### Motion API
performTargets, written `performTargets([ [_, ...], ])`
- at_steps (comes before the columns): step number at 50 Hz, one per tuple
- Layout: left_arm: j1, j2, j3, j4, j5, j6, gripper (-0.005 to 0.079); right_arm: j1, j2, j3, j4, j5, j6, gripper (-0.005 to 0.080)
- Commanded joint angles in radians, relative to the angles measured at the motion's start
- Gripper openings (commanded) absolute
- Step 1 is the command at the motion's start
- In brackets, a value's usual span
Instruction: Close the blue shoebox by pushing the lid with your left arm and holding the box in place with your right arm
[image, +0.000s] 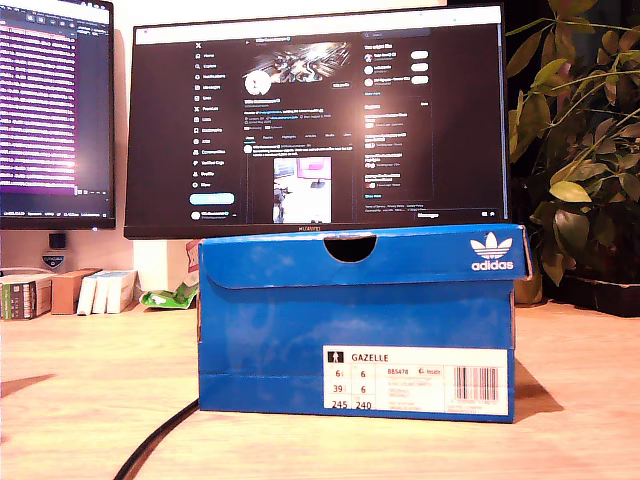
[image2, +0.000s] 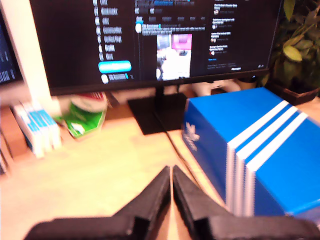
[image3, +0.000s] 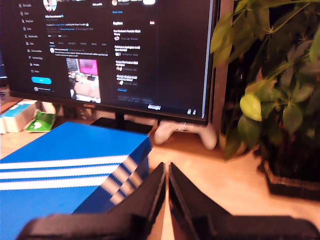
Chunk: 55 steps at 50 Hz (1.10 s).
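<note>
The blue Adidas shoebox (image: 355, 325) stands in the middle of the wooden table in the exterior view, label end facing the camera, with its lid (image: 365, 255) lying down over the box. No arm or gripper shows in that view. In the first wrist view my first gripper (image2: 171, 172) is shut and holds nothing, hovering over the table beside the box's striped side (image2: 255, 150) without touching it. In the second wrist view my second gripper (image3: 166, 169) is shut and holds nothing, close to the corner of the striped lid (image3: 75, 167).
A large monitor (image: 315, 120) stands right behind the box, and a second monitor (image: 55, 110) is at the exterior view's left. A potted plant (image: 580, 150) fills the exterior view's right. A black cable (image: 155, 440), small books (image: 60, 292), a green packet (image: 170, 295) and a white game controller (image3: 185, 132) lie on the table.
</note>
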<state>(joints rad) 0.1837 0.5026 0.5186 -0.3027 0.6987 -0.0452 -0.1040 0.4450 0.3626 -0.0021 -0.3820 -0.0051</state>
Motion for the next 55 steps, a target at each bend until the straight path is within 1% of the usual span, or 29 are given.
performTargets([
  [1, 0.001, -0.002, -0.024, -0.014, 0.005, -0.09, -0.0011, -0.003, -0.005, -0.013, 0.003, 0.003, 0.026, -0.0011],
  [3, 0.0, -0.002, -0.024, -0.027, 0.007, -0.111, -0.0011, -0.003, -0.006, -0.013, 0.003, 0.003, 0.028, -0.0011],
  [5, 0.0, -0.002, -0.024, -0.043, 0.005, -0.172, -0.0011, -0.003, -0.007, -0.012, 0.004, 0.003, 0.028, -0.001],
  [7, 0.0, -0.002, -0.024, -0.058, -0.004, -0.172, -0.0011, -0.001, -0.012, -0.011, 0.002, -0.008, 0.038, -0.001],
  [8, 0.0, -0.002, -0.024, -0.062, -0.007, -0.233, -0.0011, -0.001, -0.016, -0.011, -0.002, -0.013, 0.039, -0.001],
  [10, 0.0, -0.001, -0.024, -0.074, -0.009, -0.24, -0.0009, -0.001, -0.028, -0.011, -0.008, -0.013, 0.039, -0.001],
  [11, 0.0, -0.001, -0.024, -0.083, -0.01, -0.267, -0.0007, -0.001, -0.033, -0.011, -0.012, -0.012, 0.039, -0.001],
  [17, 0.0, 0.0, -0.024, -0.103, -0.028, -0.261, -0.0007, -0.001, -0.055, -0.011, -0.028, 0.008, 0.035, -0.0011],
  [18, 0.0, 0.0, -0.024, -0.102, -0.035, -0.256, -0.0007, -0.001, -0.057, -0.011, -0.031, 0.033, 0.035, -0.0011],
  [20, 0.0, 0.0, -0.024, -0.102, -0.037, -0.248, -0.0007, -0.001, -0.062, -0.011, -0.04, 0.045, 0.035, -0.0011],
  [21, 0.0, 0.0, -0.024, -0.103, -0.037, -0.248, -0.0007, -0.001, -0.064, -0.011, -0.049, 0.066, 0.033, -0.0011],
  [22, 0.0, 0.0, -0.024, -0.103, -0.037, -0.204, -0.0007, -0.001, -0.066, -0.011, -0.058, 0.084, 0.03, -0.0011],
  [24, -0.001, 0.0, -0.024, -0.101, -0.037, -0.196, -0.0007, -0.001, -0.068, -0.011, -0.08, 0.098, 0.03, -0.0011],
  [25, -0.002, 0.0, -0.024, -0.101, -0.033, -0.137, -0.0007, -0.001, -0.068, -0.012, -0.092, 0.136, 0.027, -0.0011],
  [26, -0.002, 0.0, -0.024, -0.101, -0.034, -0.12, -0.0007, -0.001, -0.071, -0.012, -0.105, 0.151, 0.024, -0.0011],
  [28, -0.003, -0.001, -0.024, -0.101, -0.037, -0.12, -0.0007, -0.001, -0.074, -0.012, -0.117, 0.166, 0.013, -0.0011],
  [29, -0.003, -0.001, -0.024, -0.101, -0.039, -0.051, -0.0007, -0.001, -0.077, -0.012, -0.117, 0.166, -0.001, -0.0011],
  [32, -0.003, -0.002, -0.024, -0.098, -0.06, -0.024, -0.0007, -0.001, -0.09, -0.012, -0.11, 0.166, -0.044, -0.0011],
  [34, -0.003, -0.011, -0.024, -0.098, -0.071, -0.025, -0.0007, -0.001, -0.103, -0.012, -0.1, 0.165, -0.066, -0.0011],
  [42, -0.013, -0.042, -0.024, -0.093, -0.195, -0.021, -0.0007, -0.002, -0.146, -0.014, -0.087, 0.178, -0.099, -0.0011],
  [47, -0.023, -0.072, -0.024, -0.093, -0.222, 0.021, -0.0007, -0.002, -0.165, -0.014, -0.093, 0.182, -0.1, -0.0011],
  [55, -0.023, -0.11, -0.025, -0.093, -0.272, 0.029, -0.0007, -0.002, -0.184, -0.016, -0.113, 0.179, -0.066, -0.0011],
])
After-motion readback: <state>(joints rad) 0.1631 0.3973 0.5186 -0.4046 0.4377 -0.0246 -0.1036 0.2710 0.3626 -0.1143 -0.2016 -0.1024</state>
